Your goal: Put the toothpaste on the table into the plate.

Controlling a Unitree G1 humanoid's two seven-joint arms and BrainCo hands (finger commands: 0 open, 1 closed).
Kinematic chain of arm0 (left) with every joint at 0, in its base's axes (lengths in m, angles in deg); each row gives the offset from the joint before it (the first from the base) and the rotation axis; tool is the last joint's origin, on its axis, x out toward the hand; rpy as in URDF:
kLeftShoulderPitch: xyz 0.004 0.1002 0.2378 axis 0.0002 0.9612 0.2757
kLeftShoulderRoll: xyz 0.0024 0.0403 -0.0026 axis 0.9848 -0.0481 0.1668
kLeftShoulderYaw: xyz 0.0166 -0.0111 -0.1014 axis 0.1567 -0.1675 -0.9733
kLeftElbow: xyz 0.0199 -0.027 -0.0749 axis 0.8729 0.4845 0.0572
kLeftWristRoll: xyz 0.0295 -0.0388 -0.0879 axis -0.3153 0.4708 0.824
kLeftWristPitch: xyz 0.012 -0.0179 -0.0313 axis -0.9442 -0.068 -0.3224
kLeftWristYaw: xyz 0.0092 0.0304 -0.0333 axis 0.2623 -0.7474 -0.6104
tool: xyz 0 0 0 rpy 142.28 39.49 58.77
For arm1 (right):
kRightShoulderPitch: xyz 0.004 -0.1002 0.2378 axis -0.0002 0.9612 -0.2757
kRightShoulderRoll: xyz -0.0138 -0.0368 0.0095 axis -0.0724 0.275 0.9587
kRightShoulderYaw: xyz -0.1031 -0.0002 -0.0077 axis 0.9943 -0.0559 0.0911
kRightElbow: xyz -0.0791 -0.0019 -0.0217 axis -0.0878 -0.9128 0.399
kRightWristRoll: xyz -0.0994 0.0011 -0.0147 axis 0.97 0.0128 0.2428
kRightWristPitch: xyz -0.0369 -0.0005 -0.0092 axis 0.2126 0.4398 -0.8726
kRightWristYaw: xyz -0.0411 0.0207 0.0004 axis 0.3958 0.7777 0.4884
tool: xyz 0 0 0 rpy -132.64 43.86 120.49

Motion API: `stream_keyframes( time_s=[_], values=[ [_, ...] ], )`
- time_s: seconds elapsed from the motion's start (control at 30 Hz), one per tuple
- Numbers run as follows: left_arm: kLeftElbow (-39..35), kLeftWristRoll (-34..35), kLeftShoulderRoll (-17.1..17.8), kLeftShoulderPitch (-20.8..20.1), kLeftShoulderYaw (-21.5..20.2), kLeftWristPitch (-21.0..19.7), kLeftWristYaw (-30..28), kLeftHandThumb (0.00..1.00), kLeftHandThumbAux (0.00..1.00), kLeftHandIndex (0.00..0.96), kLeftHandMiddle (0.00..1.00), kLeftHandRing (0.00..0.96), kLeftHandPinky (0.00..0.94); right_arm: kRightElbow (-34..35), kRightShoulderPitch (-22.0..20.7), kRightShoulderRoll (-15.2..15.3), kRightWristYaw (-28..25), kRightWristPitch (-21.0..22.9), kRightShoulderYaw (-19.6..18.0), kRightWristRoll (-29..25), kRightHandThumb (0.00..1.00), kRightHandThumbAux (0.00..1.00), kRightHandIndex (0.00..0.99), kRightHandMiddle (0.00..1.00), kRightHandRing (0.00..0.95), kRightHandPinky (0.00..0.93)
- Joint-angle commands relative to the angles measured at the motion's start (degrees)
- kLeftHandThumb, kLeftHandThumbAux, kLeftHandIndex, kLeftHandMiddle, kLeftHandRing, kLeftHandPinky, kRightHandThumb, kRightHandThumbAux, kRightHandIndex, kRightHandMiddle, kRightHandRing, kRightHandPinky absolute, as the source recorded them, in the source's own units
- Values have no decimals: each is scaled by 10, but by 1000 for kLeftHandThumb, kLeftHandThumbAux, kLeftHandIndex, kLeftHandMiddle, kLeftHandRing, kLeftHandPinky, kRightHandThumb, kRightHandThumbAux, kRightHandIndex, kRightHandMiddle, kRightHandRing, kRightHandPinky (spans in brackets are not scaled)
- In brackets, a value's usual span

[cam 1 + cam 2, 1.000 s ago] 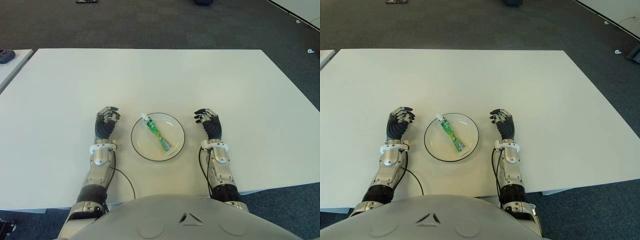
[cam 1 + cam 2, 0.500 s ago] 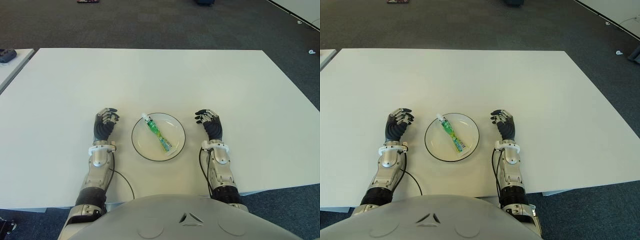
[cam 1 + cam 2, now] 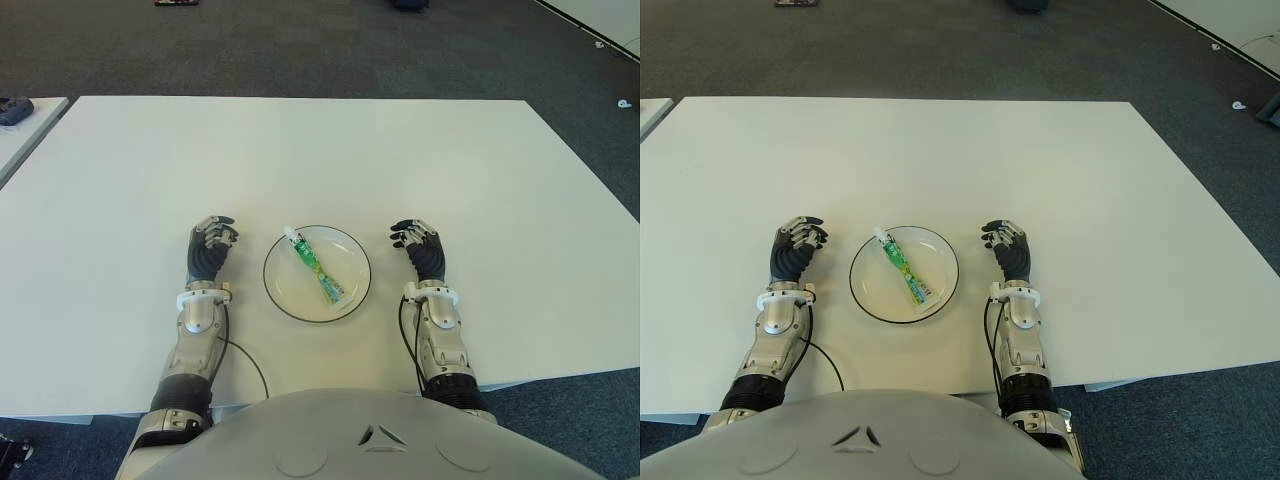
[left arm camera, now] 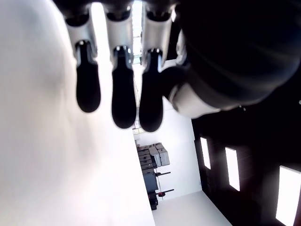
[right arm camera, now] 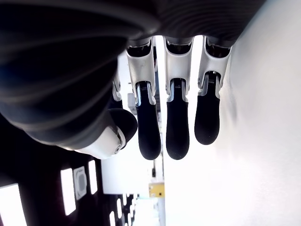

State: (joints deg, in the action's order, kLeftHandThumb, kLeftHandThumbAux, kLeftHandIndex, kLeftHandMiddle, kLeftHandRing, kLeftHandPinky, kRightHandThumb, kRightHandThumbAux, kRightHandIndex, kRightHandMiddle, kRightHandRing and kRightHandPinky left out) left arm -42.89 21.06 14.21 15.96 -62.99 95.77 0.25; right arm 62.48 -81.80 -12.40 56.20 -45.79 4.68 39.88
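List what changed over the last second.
Almost nothing: the left robot hand drew back slightly toward the robot. The right robot hand stayed beside the plate, and the toothpaste stayed lying in it. Neither hand holds anything.

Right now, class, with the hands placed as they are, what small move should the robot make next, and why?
Probably none beyond holding still. The toothpaste already lies inside the plate, slanted across it. The left robot hand shows left of the plate and the right robot hand right of it, both holding nothing, so the job looks finished.
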Motion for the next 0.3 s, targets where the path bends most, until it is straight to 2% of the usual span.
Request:
stream_keyframes(
  time_s=[0.03,0.3],
  values=[
    [-4,4,1,5,2,-5,-10,702,717,430,565,568,547,-1,6,-1,-4,16,2,-3,709,728,430,475,481,500],
    [-5,10,0,6,2,0,-15,702,717,431,572,573,556,2,8,-2,-5,15,0,-3,709,728,431,486,493,517]
  ],
)
